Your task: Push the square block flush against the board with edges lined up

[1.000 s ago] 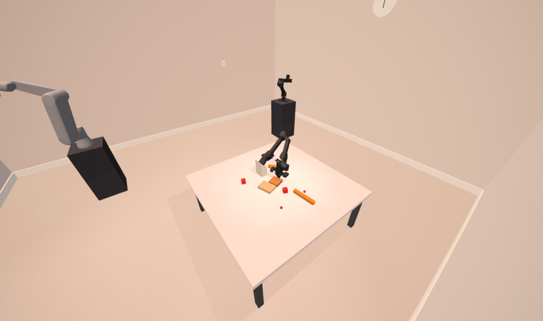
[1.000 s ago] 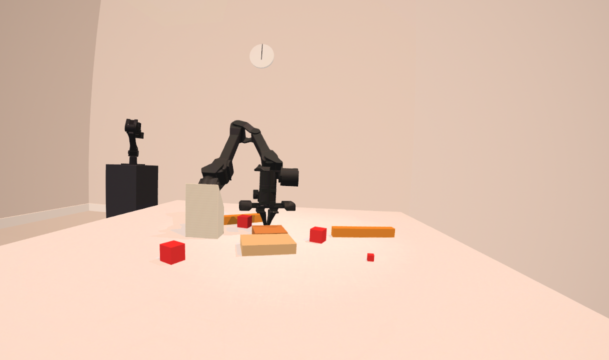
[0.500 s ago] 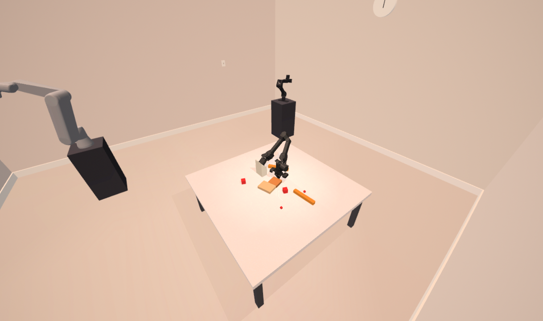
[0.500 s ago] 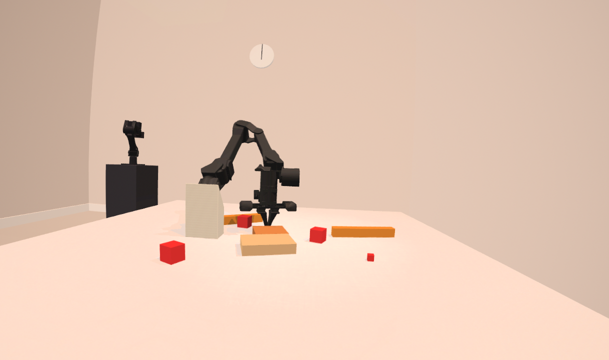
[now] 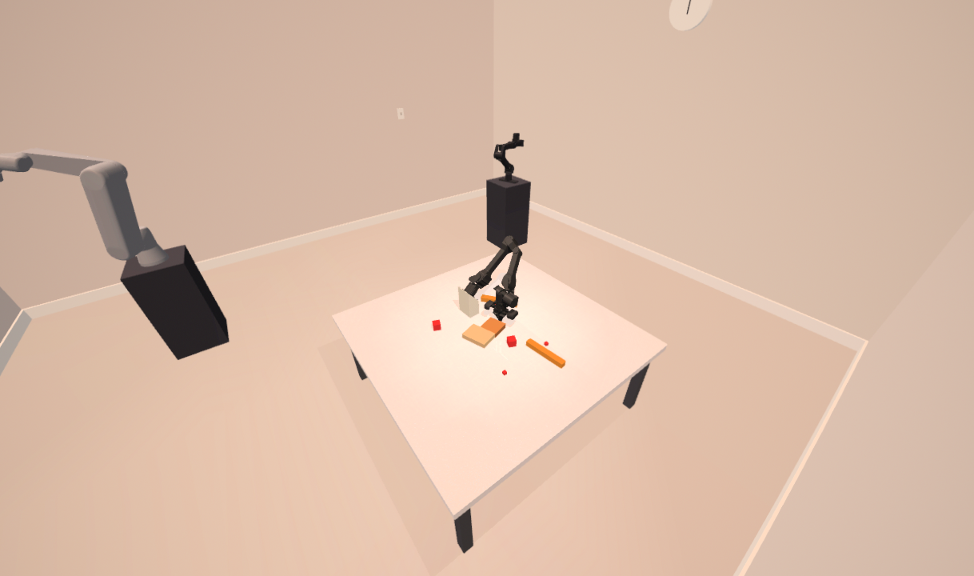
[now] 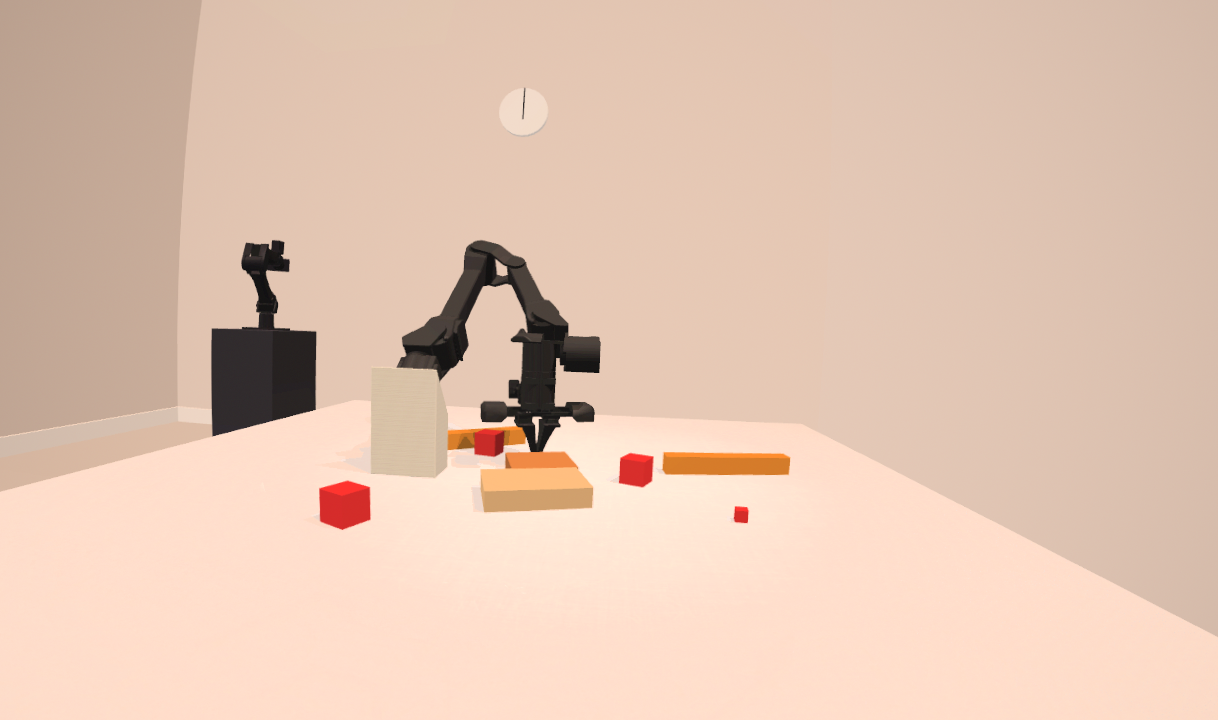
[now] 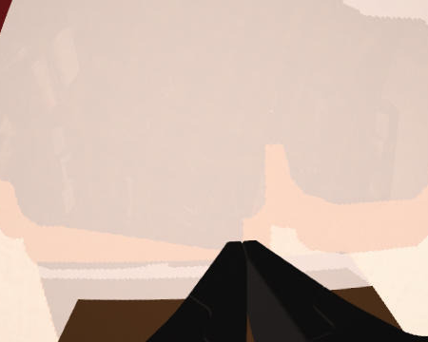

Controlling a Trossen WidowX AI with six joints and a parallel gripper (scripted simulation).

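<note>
The orange square block (image 5: 493, 326) (image 6: 541, 460) (image 7: 128, 318) lies flat on the table, and its shaded rear side shows low in the wrist view. The larger tan board (image 5: 477, 335) (image 6: 536, 480) lies flat on the side away from the arm. The two look very close; I cannot tell whether they touch along a whole side. In the exterior view their right edges look nearly even. My gripper (image 5: 500, 318) (image 6: 536, 449) (image 7: 241, 255) is shut and empty, pointing down, with its tips low just behind the block's arm-side face. Whether the tips touch the block is unclear.
A beige upright block (image 5: 467, 302) (image 6: 405, 420) stands left of the pair. Red cubes lie to the left (image 5: 436, 325) (image 6: 344, 505), right (image 5: 511, 342) (image 6: 635, 470) and behind (image 6: 488, 442). One orange bar (image 5: 545, 353) (image 6: 726, 463) lies right, another (image 5: 487, 298) (image 6: 459, 438) behind.
</note>
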